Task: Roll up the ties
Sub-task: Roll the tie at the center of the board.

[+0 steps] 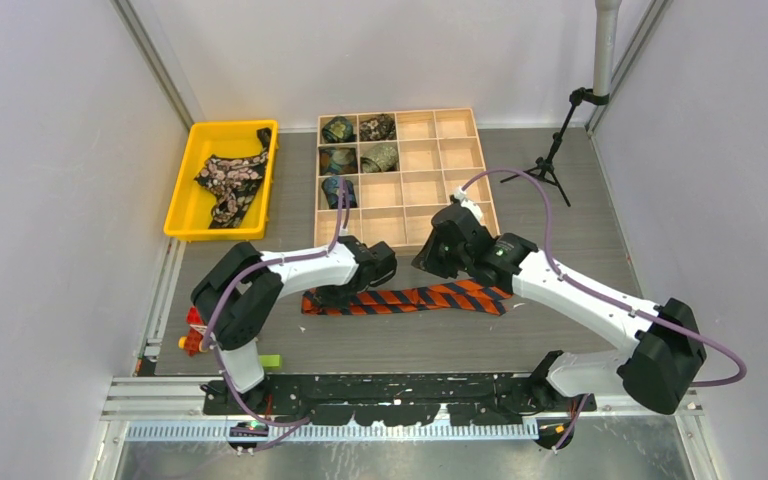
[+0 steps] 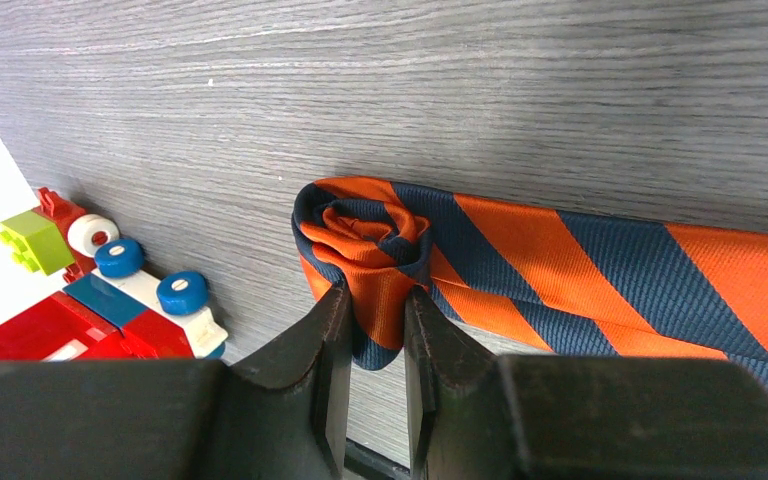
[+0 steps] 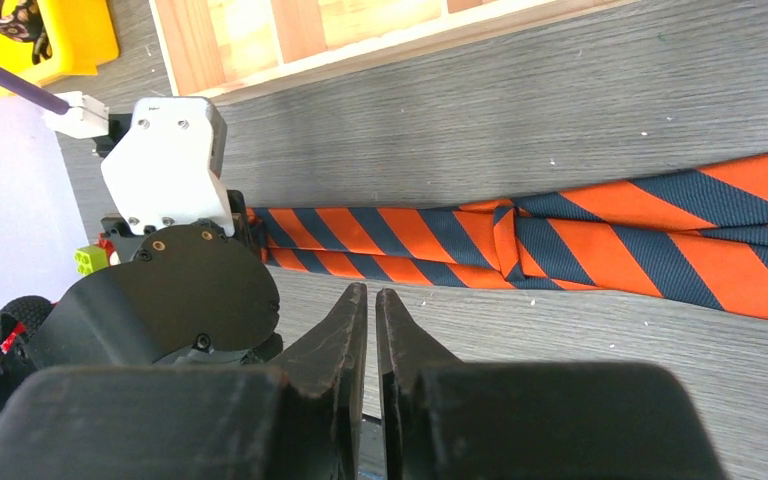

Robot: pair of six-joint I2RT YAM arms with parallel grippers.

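The left gripper [image 2: 375,305] pinched the rolled end of the orange-and-navy striped tie [image 2: 580,265]. The right gripper [image 3: 371,300] hung near the tie, its jaws closed on nothing.

Striped tie [image 1: 410,298] laid flat, rolled ties [image 1: 378,158] in wooden tray [image 1: 438,190]

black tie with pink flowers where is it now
In the top view, the black tie with pink flowers lies bunched in the yellow plastic bin at far left, beside the wooden divided tray.
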